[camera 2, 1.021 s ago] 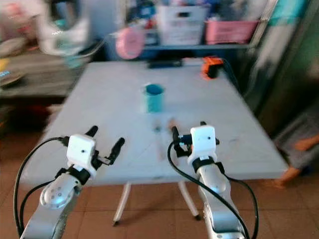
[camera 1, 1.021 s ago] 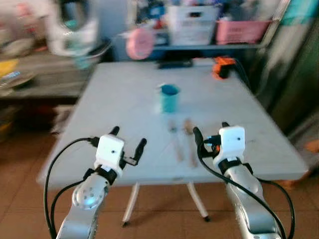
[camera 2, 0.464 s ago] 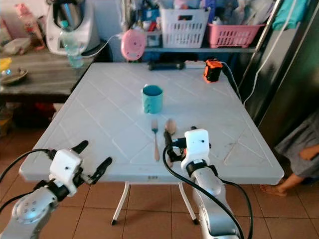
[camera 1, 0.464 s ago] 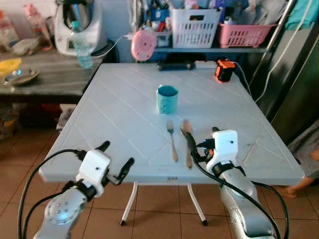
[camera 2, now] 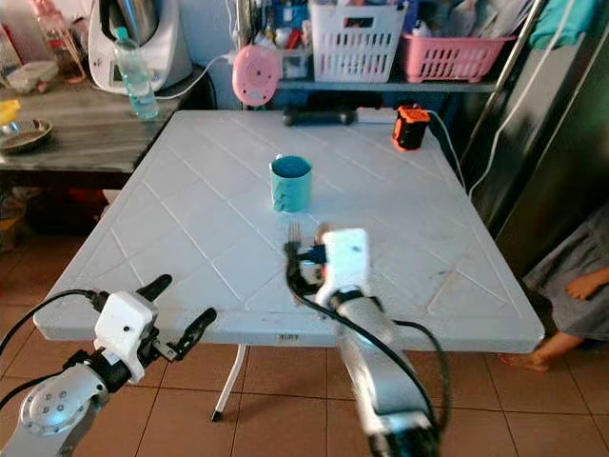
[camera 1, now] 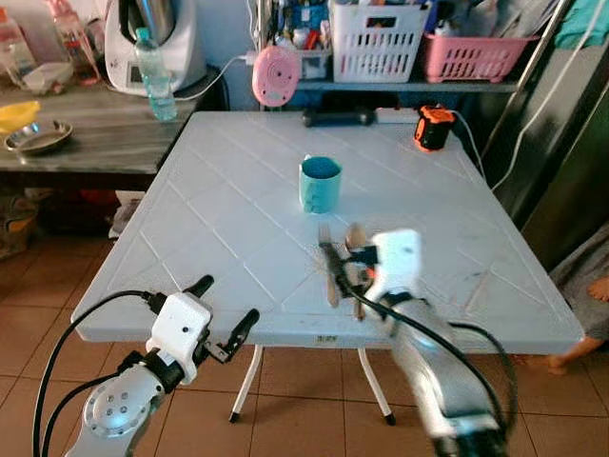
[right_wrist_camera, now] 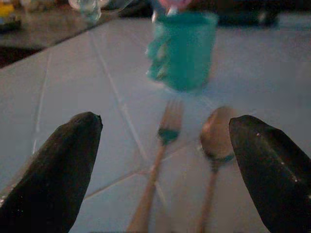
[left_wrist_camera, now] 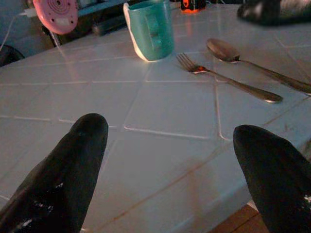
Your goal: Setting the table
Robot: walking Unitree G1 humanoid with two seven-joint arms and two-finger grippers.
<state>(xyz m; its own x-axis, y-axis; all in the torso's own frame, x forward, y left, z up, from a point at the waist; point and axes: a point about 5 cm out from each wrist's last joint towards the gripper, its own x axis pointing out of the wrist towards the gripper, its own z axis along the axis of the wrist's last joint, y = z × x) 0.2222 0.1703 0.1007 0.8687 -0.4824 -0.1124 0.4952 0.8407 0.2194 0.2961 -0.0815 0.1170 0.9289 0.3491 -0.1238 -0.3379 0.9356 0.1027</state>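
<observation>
While the white desk carries the place setting, the right hand hovers low over the handles of the fork and the spoon, its two black fingers spread wide apart and holding nothing; its arm is blurred in both eye views. Fork and spoon lie side by side near the front edge of the desk, fork on the robot's left, heads pointing toward the teal mug, which stands upright just beyond them near the middle of the desk. The left hand sits at the front left edge of the desk, a little above the level of the top, its fingers likewise apart and empty; its wrist view looks across the surface to the mug, fork and spoon. An orange and black device rests at the far right of the desk, and a dark bar-shaped item lies at the far edge. Behind stand a pink round object, a white basket and a pink basket. A wooden side counter on the left bears a water bottle and a metal dish. A person's foot shows at the right edge.
</observation>
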